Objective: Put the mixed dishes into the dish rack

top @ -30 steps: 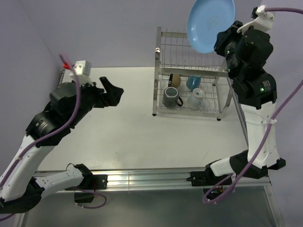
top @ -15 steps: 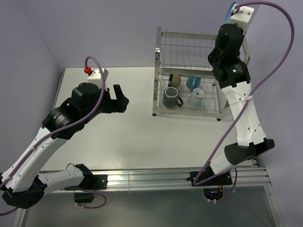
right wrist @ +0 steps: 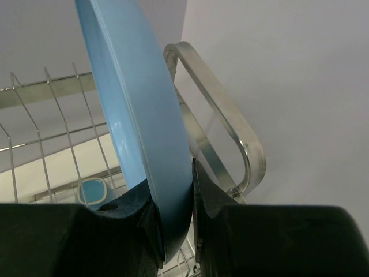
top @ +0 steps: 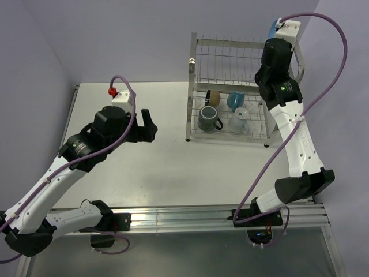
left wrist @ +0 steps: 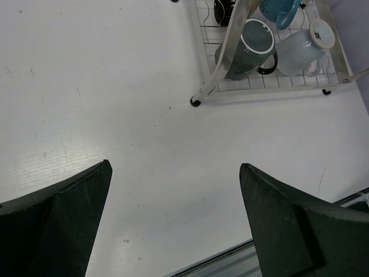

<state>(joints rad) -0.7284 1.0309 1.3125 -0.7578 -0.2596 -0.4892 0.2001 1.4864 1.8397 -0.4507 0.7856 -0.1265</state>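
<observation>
The light blue plate (right wrist: 132, 115) stands edge-on in my right gripper (right wrist: 174, 199), which is shut on its lower rim, beside the looped right handle (right wrist: 230, 133) of the steel dish rack (top: 230, 86). In the top view only a sliver of the plate (top: 272, 27) shows above the right wrist. On the rack's lower tier lie the dark mug (top: 209, 118), the white mug (top: 237, 120), the light blue mug (top: 234, 100) and the tan bowl (top: 213, 97). My left gripper (top: 149, 124) is open and empty over the table, left of the rack; it also shows in the left wrist view (left wrist: 174, 166).
The white table (top: 161, 161) runs left of and in front of the rack. The rack's front left leg (left wrist: 196, 102) stands on it. A metal rail (top: 173, 219) runs along the near edge. Purple walls close in behind and on the left.
My right arm has turned the plate from face-on to edge-on and brought it down to the rack's right end. My left gripper has come down and turned a little.
</observation>
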